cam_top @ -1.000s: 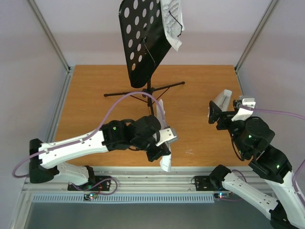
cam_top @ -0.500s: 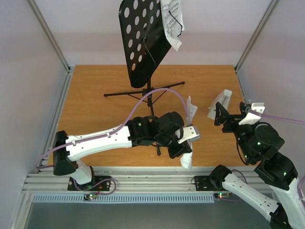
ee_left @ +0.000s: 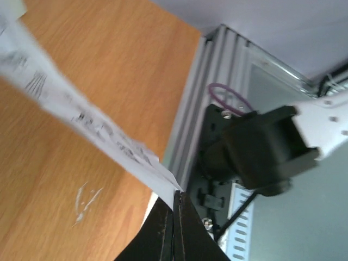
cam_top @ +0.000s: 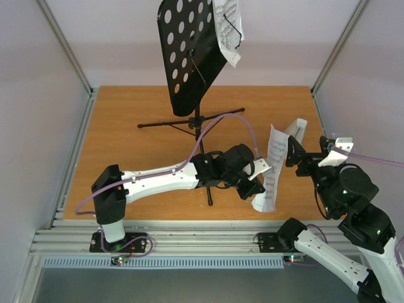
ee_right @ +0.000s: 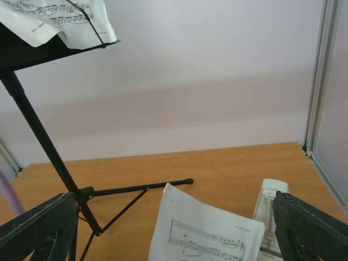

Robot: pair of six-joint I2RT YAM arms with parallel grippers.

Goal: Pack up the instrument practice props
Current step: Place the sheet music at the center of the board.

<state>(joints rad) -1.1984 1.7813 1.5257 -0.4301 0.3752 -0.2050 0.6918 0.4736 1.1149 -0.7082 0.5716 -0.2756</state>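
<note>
Seemingly a set-down on the table: left hand (ee_left: 175, 202) pinches a sheet-music page (cam_top: 272, 165) just before the wide-spread right hand (ee_right: 174, 234). The left hand should open next.

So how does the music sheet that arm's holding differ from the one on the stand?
The held sheet is pinched at one edge by the shut left gripper, low over the table; the stand's sheet sits high on the music stand under a thin black wire. The held one curves loose and bowed; the other lies against the desk. Both are white printed music.
</note>
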